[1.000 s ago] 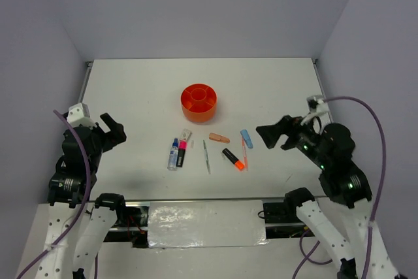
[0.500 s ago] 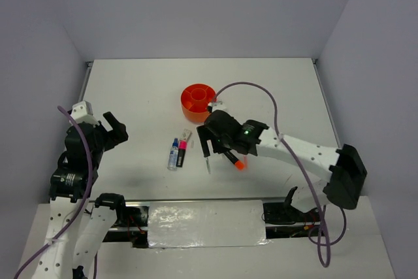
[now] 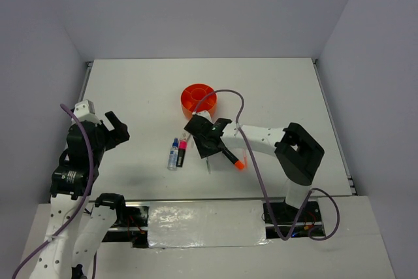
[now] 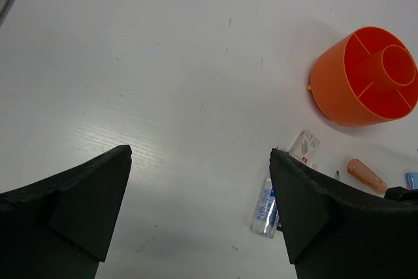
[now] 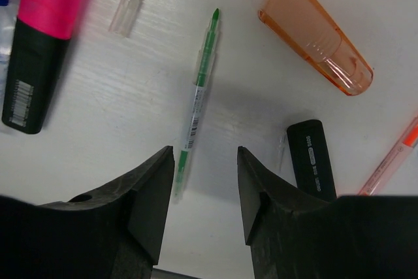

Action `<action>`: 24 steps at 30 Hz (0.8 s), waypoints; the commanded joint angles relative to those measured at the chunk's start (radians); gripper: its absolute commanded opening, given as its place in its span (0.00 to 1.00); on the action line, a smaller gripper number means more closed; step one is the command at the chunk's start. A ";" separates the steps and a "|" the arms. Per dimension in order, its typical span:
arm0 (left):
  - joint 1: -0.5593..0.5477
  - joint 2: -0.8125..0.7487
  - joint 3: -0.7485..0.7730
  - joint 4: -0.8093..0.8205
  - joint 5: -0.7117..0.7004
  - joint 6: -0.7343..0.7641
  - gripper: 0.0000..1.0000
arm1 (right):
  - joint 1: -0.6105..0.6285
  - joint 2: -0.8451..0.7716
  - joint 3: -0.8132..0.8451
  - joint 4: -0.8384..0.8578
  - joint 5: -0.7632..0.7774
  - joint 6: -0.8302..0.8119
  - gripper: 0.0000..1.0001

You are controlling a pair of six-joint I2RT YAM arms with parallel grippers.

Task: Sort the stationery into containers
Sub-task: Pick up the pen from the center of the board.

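While the overhead camera is hiding most of it behind the right arm, the thin pen, clear-barrelled with green ends, is lying flat on the white bench and showing plainly in the right wrist view. The right claw is hanging over it, its two black fingers spread apart, one on each side of the pen's near end, gripping nothing.

That close view is also showing a pink-black highlighter at left, a small clear cap between it and the pen, a peach piece at right, and the black end of an orange-black highlighter beside a thin orange pen.

From above, the round orange organiser is standing just beyond the right claw, and a blue-capped bottle is lying beside the pink-black highlighter. The left wrist view is looking into the organiser, showing its central tube and divided ring.

The left claw is hovering well apart to the left, fingers wide apart, holding nothing.
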State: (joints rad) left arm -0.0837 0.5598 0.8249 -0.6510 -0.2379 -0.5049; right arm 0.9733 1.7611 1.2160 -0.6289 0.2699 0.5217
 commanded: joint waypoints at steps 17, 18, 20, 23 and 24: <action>-0.004 -0.011 0.014 0.034 0.003 -0.007 0.99 | 0.011 0.153 -0.010 0.101 -0.029 0.049 0.32; -0.005 -0.011 0.016 0.034 0.005 -0.007 0.99 | 0.011 0.146 -0.019 0.103 -0.028 0.055 0.26; -0.005 -0.009 0.016 0.036 0.009 -0.007 0.99 | 0.019 0.130 -0.052 0.113 -0.023 0.073 0.22; -0.005 -0.006 0.016 0.036 0.011 -0.004 0.99 | 0.031 0.094 -0.095 0.120 -0.012 0.099 0.14; -0.007 -0.005 0.016 0.037 0.012 -0.006 0.99 | 0.031 0.071 -0.107 0.123 -0.012 0.106 0.05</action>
State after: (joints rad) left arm -0.0841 0.5583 0.8249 -0.6510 -0.2371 -0.5049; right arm 0.9817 1.8519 1.1667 -0.5076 0.2672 0.5797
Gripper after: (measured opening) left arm 0.993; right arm 0.160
